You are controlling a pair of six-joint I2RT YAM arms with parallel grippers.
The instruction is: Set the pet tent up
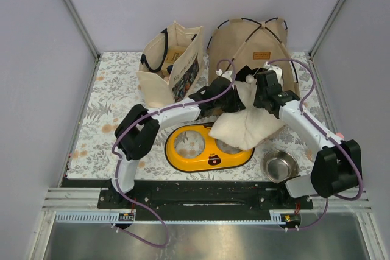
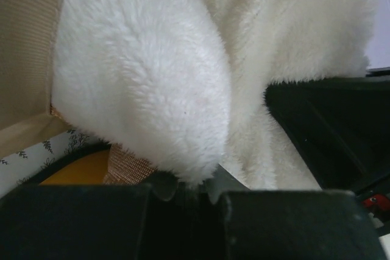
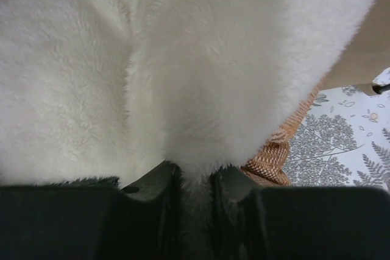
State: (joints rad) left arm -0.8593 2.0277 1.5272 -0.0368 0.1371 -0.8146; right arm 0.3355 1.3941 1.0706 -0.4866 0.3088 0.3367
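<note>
The pet tent (image 1: 250,44) stands at the back of the table, tan canvas with thin black poles and a small brown label. In front of it hangs the cream fluffy pillow (image 1: 244,127), draped down over the yellow feeder. My left gripper (image 1: 234,83) pinches the pillow's upper left edge; in the left wrist view white fur (image 2: 146,71) runs into the closed jaws of that gripper (image 2: 190,188). My right gripper (image 1: 255,92) holds the upper right edge. In its wrist view the gripper (image 3: 196,181) has a narrow gap packed with the pillow's fur (image 3: 231,59).
A beige tote bag (image 1: 173,68) with black handles stands left of the tent. A yellow double-bowl feeder (image 1: 207,147) lies near the front, partly under the pillow. A steel bowl (image 1: 280,165) sits at the front right. Grey walls close in the table.
</note>
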